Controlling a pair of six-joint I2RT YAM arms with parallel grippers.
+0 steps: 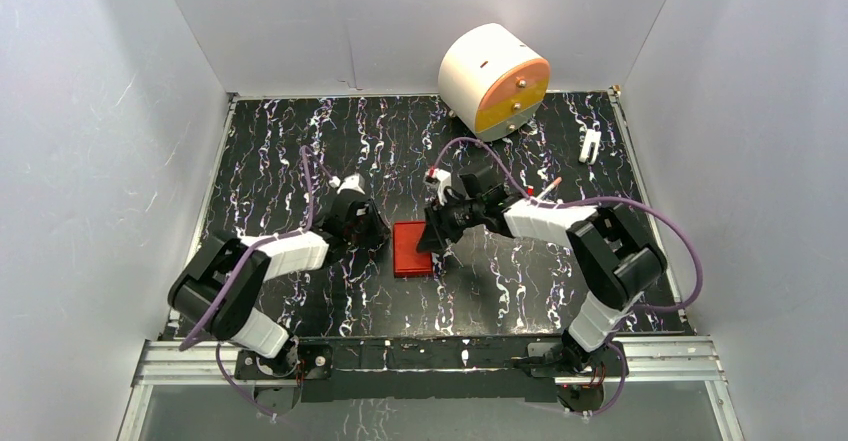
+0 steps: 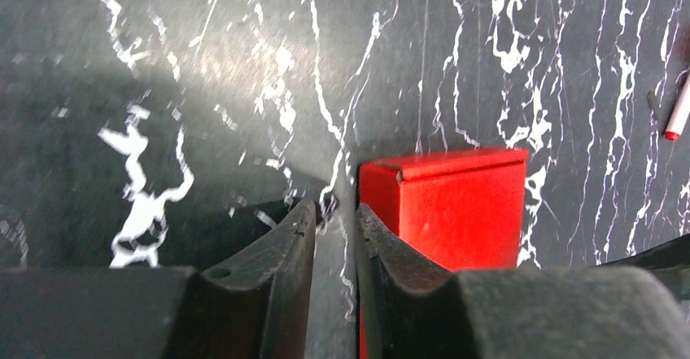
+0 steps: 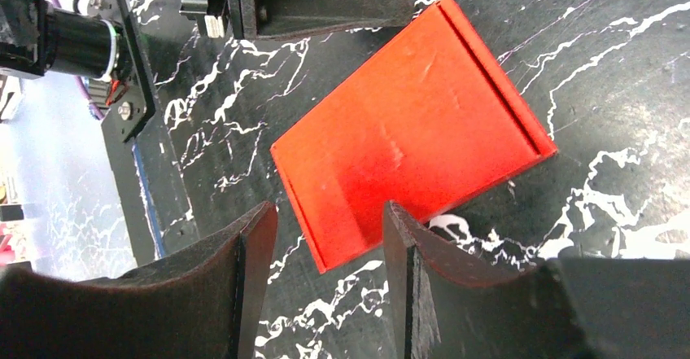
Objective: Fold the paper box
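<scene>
The left gripper [image 2: 334, 212] is almost closed; only a narrow slit stays between its two black fingers [image 2: 272, 269], and in this slit only the black marbled table [image 2: 203, 66] shows; it has hold of nothing. Just at the outer side of its right finger lies the paper box [image 2: 460, 212], bright red, flat on the table; the finger is against the box's near edge or very close to it, and I cannot tell whether they touch. Ahead of this gripper and far to its right lies a white pen with a red tip [image 2: 679, 113], well apart from the box.

From above, the paper box [image 1: 411, 249] lies between the two grippers, with the left gripper [image 1: 372, 229] at its left side and the right gripper [image 1: 440, 223] at its right far corner.

The right gripper [image 3: 329, 208] stands about half open; its fingers [image 3: 244, 278] are well apart and they clamp nothing. In the right wrist view the paper box [image 3: 415, 123] stretches away in front of it, turned at an angle, with a folded ridge along its far right side; one corner of the box lies in the gap between the fingertips, lower than they are. Whether a fingertip rests on the card I cannot tell.

Far beyond the right gripper, at the back wall, a large white and orange drum [image 1: 493, 81] lies on its side.
</scene>
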